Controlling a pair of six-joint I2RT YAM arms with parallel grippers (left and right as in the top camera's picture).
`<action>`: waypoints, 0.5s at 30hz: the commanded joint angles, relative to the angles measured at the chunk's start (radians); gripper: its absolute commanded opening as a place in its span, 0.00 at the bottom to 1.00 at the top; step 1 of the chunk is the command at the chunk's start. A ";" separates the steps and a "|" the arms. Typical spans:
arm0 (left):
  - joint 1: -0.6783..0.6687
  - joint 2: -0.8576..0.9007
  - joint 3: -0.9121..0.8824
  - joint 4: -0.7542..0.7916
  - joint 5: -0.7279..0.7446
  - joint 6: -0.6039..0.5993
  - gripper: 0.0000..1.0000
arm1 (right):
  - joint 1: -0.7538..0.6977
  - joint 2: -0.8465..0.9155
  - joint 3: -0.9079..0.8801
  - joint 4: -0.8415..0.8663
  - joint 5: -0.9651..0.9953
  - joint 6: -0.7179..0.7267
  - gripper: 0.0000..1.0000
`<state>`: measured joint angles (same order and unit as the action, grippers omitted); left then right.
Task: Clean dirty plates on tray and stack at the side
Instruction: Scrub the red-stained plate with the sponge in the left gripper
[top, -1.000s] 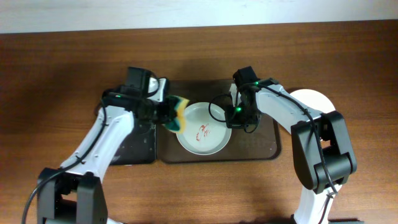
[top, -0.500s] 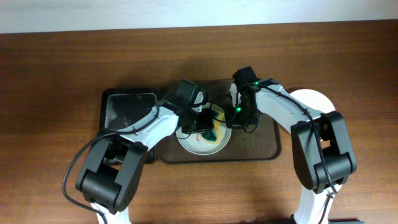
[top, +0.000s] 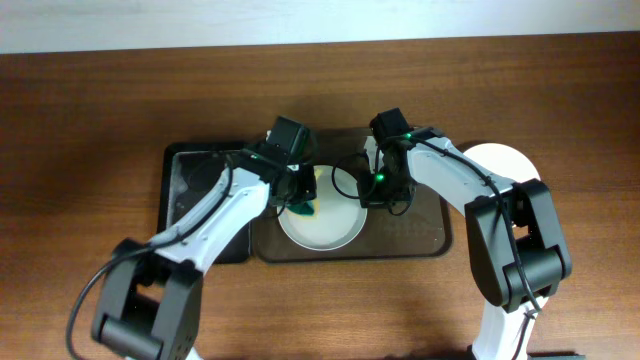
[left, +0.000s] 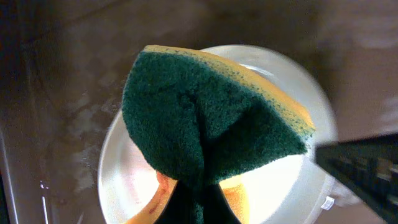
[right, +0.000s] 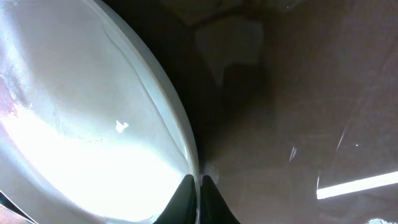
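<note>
The dirty plate (top: 325, 228) lies mid-tray (top: 420, 235). It is glossy, rigid and breakable, probably slippery, and best pinched at the rim. The right gripper (right: 194, 186) is nearly closed on that rim at the plate's 2 o'clock. The left gripper (top: 298, 195), clamped on a soft sponge (left: 211, 118), holds it over the plate's 10 o'clock side.

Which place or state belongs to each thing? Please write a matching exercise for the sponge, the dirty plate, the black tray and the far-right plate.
Things: 1 sponge; 2 dirty plate; 3 black tray; 4 far-right plate.
States: A partly hidden by the right arm; B held by the left gripper; C rim pinched by the right gripper; D left of the brown tray.
Pairs: 1-B, 2-C, 3-D, 4-A.
</note>
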<state>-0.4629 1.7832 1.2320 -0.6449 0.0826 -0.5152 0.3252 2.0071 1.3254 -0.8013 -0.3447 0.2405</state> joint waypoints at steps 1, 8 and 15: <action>0.000 -0.029 0.008 0.004 0.122 0.023 0.00 | -0.003 -0.019 -0.012 -0.003 0.024 0.008 0.09; 0.019 -0.011 0.011 -0.005 -0.037 0.066 0.00 | -0.003 -0.019 -0.012 -0.007 0.024 0.008 0.10; 0.232 -0.113 0.005 -0.194 -0.237 0.227 0.00 | -0.003 -0.019 -0.012 -0.006 0.036 0.008 0.10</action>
<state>-0.2821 1.6798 1.2343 -0.8230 -0.0994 -0.3744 0.3252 2.0071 1.3247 -0.8074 -0.3363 0.2432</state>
